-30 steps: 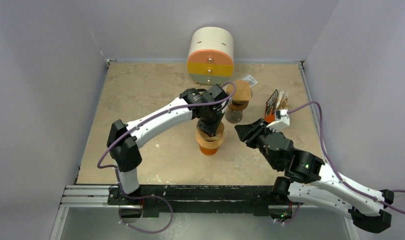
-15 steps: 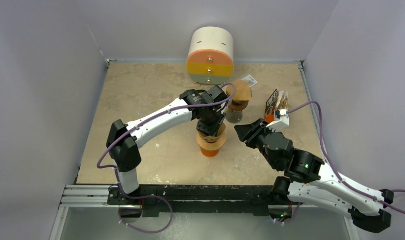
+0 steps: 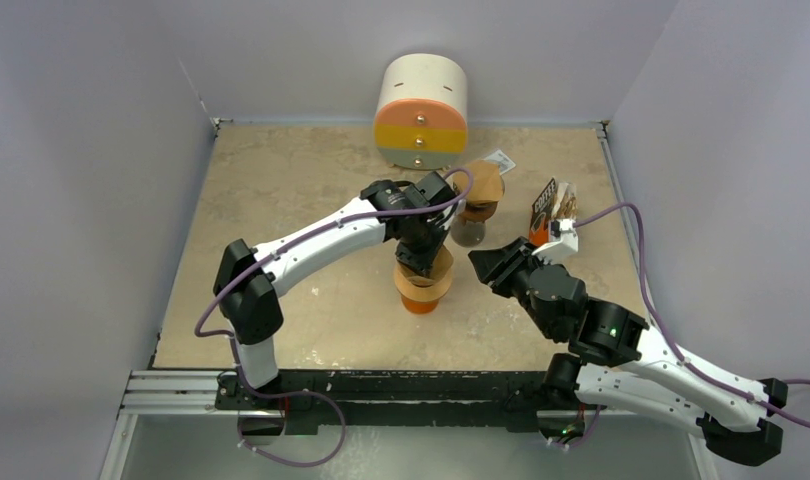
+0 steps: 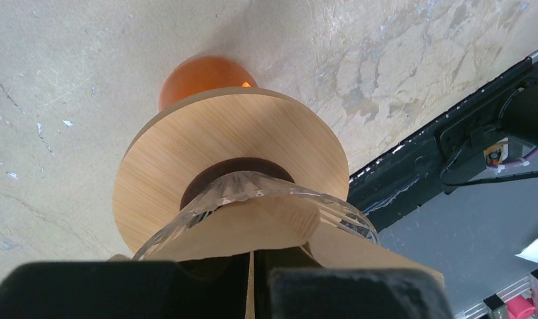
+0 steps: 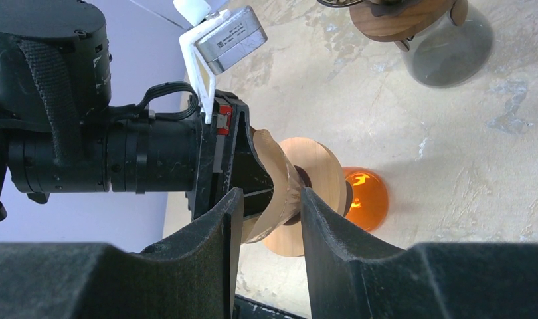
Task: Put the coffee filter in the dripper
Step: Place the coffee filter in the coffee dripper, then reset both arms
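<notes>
The brown paper coffee filter (image 4: 253, 229) sat folded in the mouth of the ribbed glass dripper (image 4: 349, 216). Its upper edge was pinched between the left fingers (image 4: 120, 289), which were pressed almost together on it. The dripper rested through a wooden collar (image 4: 213, 139) on an orange vessel (image 4: 200, 76) standing on the worktop (image 4: 67, 80).

The left wrist view showed the paper inside the glass. From above, the left arm's gripper covered only part of it, and some of the paper, the collar and the orange base showed. The right wrist view gave the side: the filter's flap rose above the collar against the black left fingers. The right fingers (image 5: 200, 259) framed that view, spread with nothing between them and apart from the dripper. That view also caught a grey carafe (image 5: 446, 46) farther back.

Against the frame a second earlier, both arms and the dripper lay in the same places.
</notes>
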You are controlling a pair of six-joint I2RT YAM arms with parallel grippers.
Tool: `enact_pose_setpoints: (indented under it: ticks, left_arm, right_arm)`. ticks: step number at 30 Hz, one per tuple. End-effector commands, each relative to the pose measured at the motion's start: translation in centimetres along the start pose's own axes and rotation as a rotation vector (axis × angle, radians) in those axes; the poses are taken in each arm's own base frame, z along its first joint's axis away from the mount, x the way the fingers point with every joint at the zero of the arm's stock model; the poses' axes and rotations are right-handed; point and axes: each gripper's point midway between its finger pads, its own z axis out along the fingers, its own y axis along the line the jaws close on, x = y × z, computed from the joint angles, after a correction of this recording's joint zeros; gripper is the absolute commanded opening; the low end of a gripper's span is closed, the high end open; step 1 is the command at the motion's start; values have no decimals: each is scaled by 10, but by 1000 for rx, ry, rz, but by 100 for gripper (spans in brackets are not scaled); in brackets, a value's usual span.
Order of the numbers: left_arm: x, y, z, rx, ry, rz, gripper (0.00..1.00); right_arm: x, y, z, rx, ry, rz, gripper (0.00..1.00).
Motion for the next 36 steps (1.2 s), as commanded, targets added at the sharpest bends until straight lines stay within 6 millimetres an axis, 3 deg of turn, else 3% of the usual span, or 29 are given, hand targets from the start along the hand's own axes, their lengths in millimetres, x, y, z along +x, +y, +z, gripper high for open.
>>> enact_pose_setpoints:
  ticks: [1,23,36]
  left_arm:
    - [-2,-12,-7,42,-12,16,0]
    - [-14,-23,-52,77,-89,60,1]
    - [-30,-34,-116,158,-214,146,9]
  right_arm:
    - [-3,-2,1,10,-17,19,40]
    - [-14,0,-1,22,-47,-11,40]
    - [-39,-5,-5,102,-104,-202,40]
